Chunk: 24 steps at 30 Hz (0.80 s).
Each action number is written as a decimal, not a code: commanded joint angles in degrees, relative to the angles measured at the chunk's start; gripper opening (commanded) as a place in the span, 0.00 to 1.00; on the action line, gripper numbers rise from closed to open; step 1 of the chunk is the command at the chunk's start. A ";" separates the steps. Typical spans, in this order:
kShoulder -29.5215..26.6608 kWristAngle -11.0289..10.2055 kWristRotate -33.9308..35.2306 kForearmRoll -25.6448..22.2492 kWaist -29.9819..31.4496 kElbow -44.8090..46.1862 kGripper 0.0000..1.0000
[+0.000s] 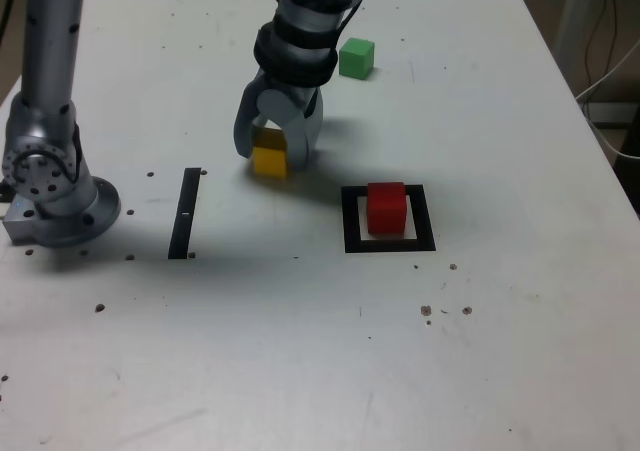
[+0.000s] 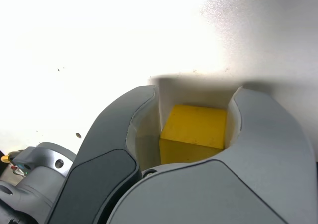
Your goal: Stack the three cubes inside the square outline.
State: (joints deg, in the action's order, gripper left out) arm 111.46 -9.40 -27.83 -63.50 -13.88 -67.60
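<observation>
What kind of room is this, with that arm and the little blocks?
Probably a robotics lab or test bench. A metal arm is bolted to a plain white table, its claw around a yellow cube, with a taped black square outline and loose cables at the edge.

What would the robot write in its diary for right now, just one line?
fingers: shut on yellow cube | red cube: inside square outline | green cube: alone on table | stack: not yet started

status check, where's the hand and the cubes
Hand around yellow cube on the table. Red cube inside square outline. Green cube apart, untouched. Nothing in the way.
</observation>
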 commanded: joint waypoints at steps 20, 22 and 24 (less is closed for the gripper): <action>-3.16 3.91 11.37 -16.49 7.10 -17.54 0.27; -2.93 5.01 13.45 -16.99 7.90 -19.01 0.27; -2.46 6.04 15.57 -17.28 8.80 -20.62 0.27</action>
State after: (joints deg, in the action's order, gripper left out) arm 108.29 -3.99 -13.47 -80.44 -5.65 -87.12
